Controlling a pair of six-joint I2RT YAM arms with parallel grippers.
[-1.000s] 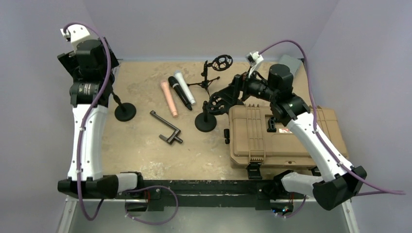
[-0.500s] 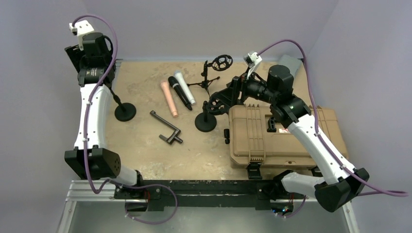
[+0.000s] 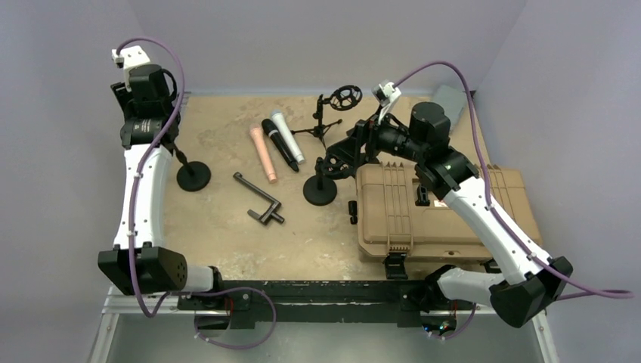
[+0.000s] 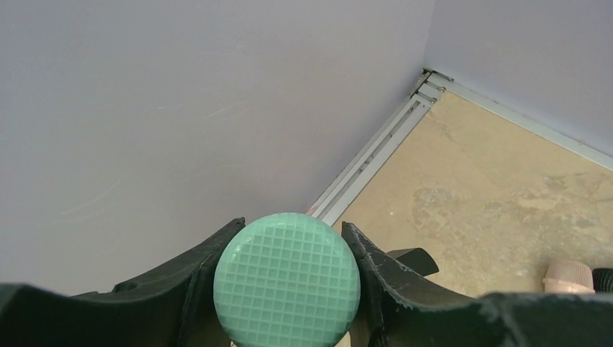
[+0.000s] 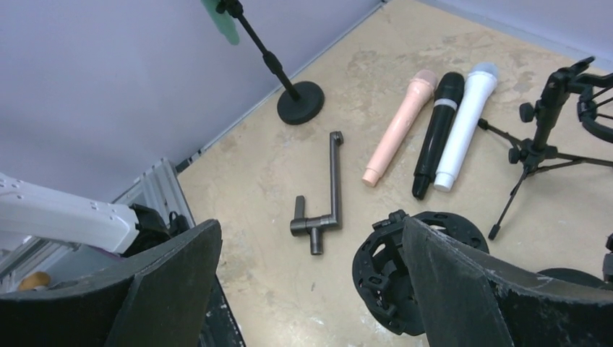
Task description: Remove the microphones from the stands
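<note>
left gripper is raised at the far-left corner near the wall, fingers closed snug on either side of the green microphone; the mesh head fills the gap between them in the left wrist view. the right wrist view shows the mic's green body at the top of the slanted pole of the left stand. can't tell whether it's seated in the clip or already free. the stand's round base sits flat on the table, near the left edge.

mid-table, a metal crank handle lies flat. behind it 3 loose mics lie side by side: pink mic, black mic, white mic.

right of those, a small tripod stand with a ring mount stands at the back. a 2nd round-base stand with a black shock mount stands nearer.

right gripper hovers over that shock mount, jaws spread wide, holding nothing. tan hard case lies closed on the right, under the right arm.
</note>
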